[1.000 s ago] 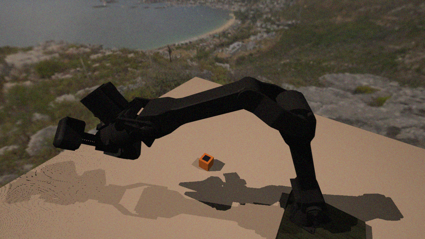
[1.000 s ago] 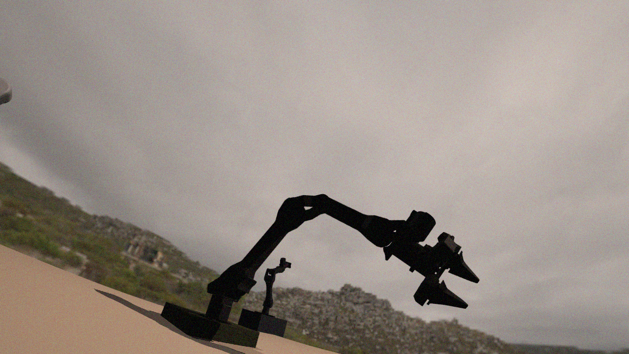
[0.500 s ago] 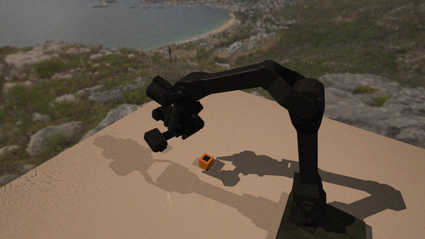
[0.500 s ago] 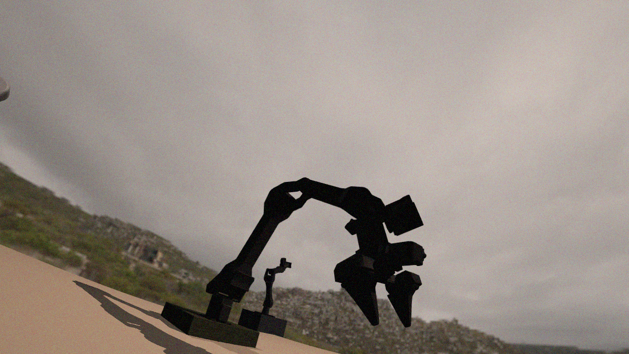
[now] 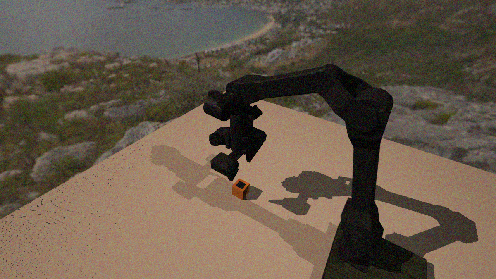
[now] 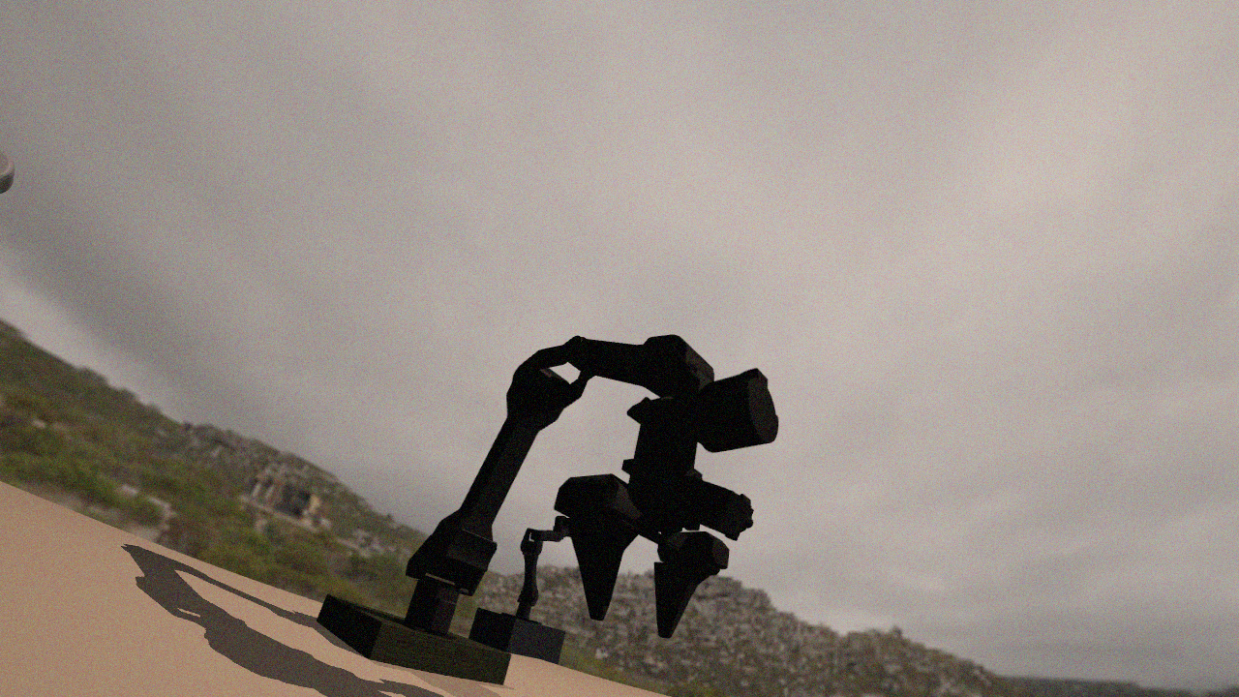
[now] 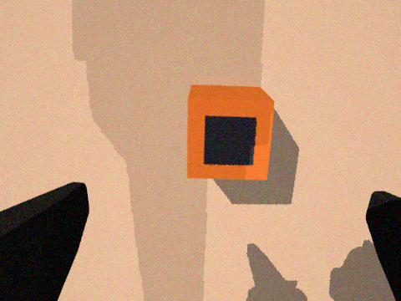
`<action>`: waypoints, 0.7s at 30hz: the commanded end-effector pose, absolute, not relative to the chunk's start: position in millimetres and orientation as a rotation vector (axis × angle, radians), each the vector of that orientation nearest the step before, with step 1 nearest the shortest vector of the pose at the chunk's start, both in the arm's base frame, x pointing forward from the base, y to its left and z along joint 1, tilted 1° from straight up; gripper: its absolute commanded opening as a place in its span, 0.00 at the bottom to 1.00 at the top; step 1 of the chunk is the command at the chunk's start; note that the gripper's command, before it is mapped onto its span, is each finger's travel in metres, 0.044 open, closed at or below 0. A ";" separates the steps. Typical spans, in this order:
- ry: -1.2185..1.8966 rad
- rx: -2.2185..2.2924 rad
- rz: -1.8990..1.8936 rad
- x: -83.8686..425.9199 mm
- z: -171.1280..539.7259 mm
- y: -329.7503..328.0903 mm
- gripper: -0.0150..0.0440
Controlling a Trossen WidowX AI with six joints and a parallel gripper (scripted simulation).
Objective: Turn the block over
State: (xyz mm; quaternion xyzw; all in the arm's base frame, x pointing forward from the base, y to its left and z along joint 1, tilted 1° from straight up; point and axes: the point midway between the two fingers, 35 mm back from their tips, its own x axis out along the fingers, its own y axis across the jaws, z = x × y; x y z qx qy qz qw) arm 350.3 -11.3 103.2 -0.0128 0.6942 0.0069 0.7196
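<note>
My claw hangs spread wide, gripping nothing, pointing down just above the orange block. On the wrist view the block sits ahead of the gap between the fingers, its dark marked face up, resting on the tan bench. I'd call this the approach: next I need to nudge forward, descend, straddle the sides, then clench.

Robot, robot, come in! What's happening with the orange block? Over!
Gripper open, empty, above block. Orange block on table, dark mark up. Nothing in the way.
</note>
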 end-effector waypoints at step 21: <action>1.547 -0.031 0.026 349.2 45.5 -14.8 1.00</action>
